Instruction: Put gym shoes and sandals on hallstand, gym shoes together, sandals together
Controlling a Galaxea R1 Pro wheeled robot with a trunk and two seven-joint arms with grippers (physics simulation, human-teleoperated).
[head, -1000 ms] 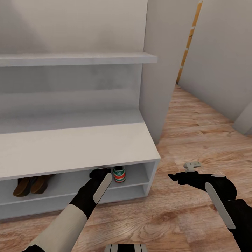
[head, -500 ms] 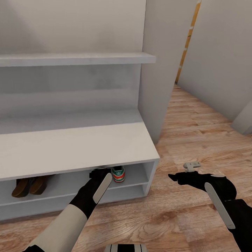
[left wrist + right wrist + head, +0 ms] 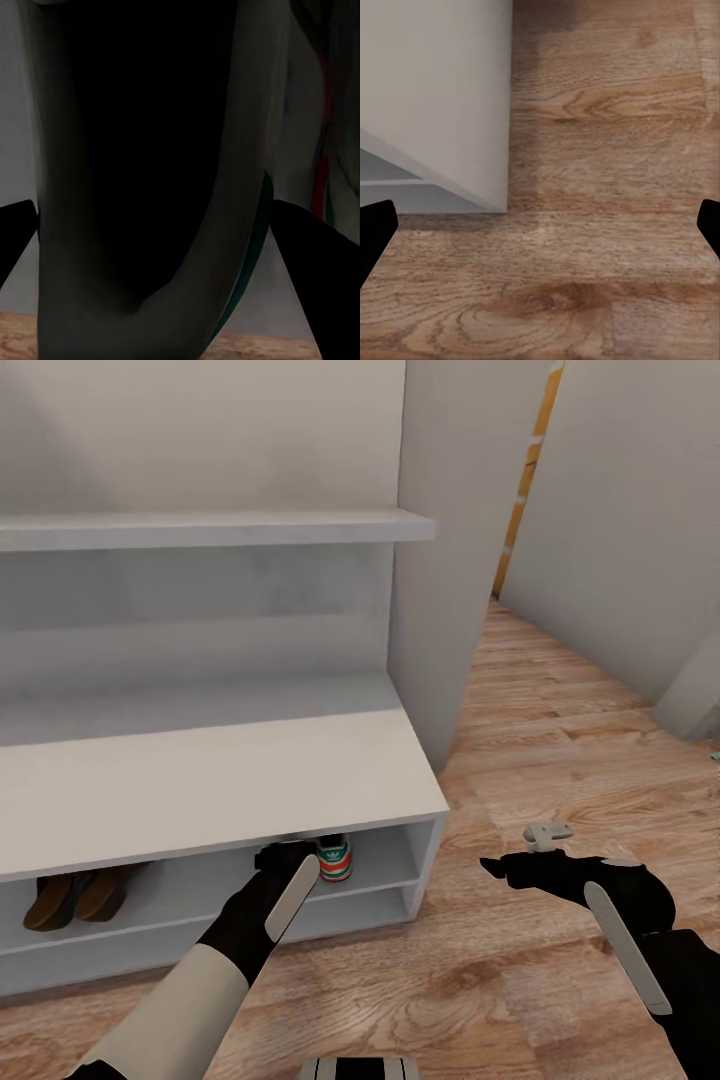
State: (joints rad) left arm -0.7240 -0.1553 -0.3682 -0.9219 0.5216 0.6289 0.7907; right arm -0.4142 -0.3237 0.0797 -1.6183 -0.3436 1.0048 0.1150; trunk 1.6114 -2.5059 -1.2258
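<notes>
The white hallstand (image 3: 200,775) stands ahead on the wood-plank floor (image 3: 560,740). On its upper open shelf, the two brown sandals (image 3: 75,895) lie side by side at the left. A gym shoe (image 3: 335,857) shows its red and green heel at the right. My left gripper (image 3: 283,855) reaches into that shelf just left of it, shut on the second gym shoe (image 3: 142,187), which sits dark and close between the fingers. My right gripper (image 3: 495,867) hovers open over the floor (image 3: 607,225) beside the rack's end (image 3: 442,112), holding nothing.
A white floating shelf (image 3: 200,528) hangs above the rack. A grey wall column (image 3: 450,560) rises at the rack's right end. The corridor runs on to the right past an orange-yellow strip (image 3: 525,490). A white unit's corner (image 3: 690,700) sits at the right edge.
The whole picture has slid slightly to the left, so the camera has moved. Both arms keep their places in the picture, and the shoes and sandals stay on the shelf.
</notes>
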